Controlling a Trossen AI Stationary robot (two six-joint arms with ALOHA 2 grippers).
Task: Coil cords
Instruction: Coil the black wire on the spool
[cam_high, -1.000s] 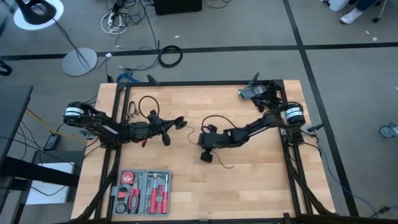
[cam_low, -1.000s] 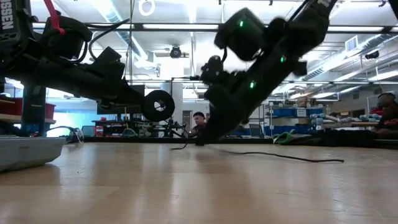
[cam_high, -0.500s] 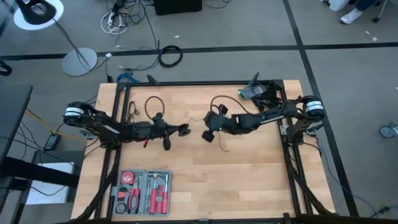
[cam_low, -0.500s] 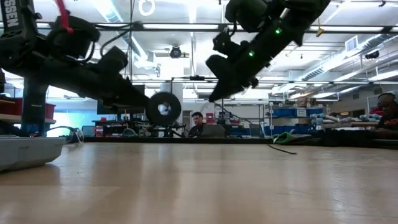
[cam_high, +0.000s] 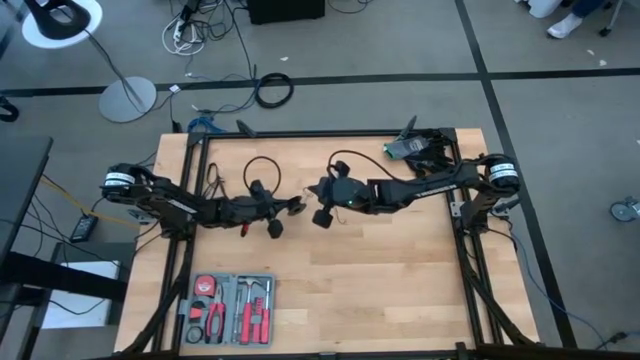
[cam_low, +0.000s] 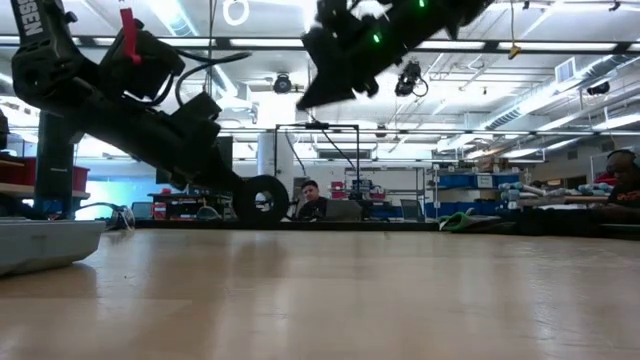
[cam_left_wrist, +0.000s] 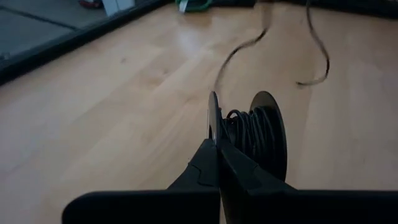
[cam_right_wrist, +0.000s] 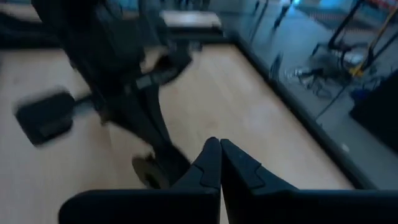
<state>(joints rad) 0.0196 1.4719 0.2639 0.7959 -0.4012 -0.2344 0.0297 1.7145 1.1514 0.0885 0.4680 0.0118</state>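
The cord (cam_left_wrist: 314, 43) is being wound onto a small black spool (cam_left_wrist: 252, 140), which is being held at the centre of the high view, just left of the middle of the table (cam_high: 400, 290). Compared with a second ago, the loose run that was trailing across the boards in the low view is gone from the surface; only a short free length is being left, arching up from the spool toward the upper centre of the frame. By this judgement the coiling is well advanced.

In the left wrist view the spool is being presented edge-on, its discs upright and its axle lying across the frame, level with the table; the windings are running round that axle.

The left gripper (cam_left_wrist: 217, 158) is being kept closed, its jaws pinching one disc's rim. The right gripper (cam_right_wrist: 219, 163), having been carried up and leftward, is being held well above the spool and just right of it, jaws pressed together; whether cord is being held there cannot be told.
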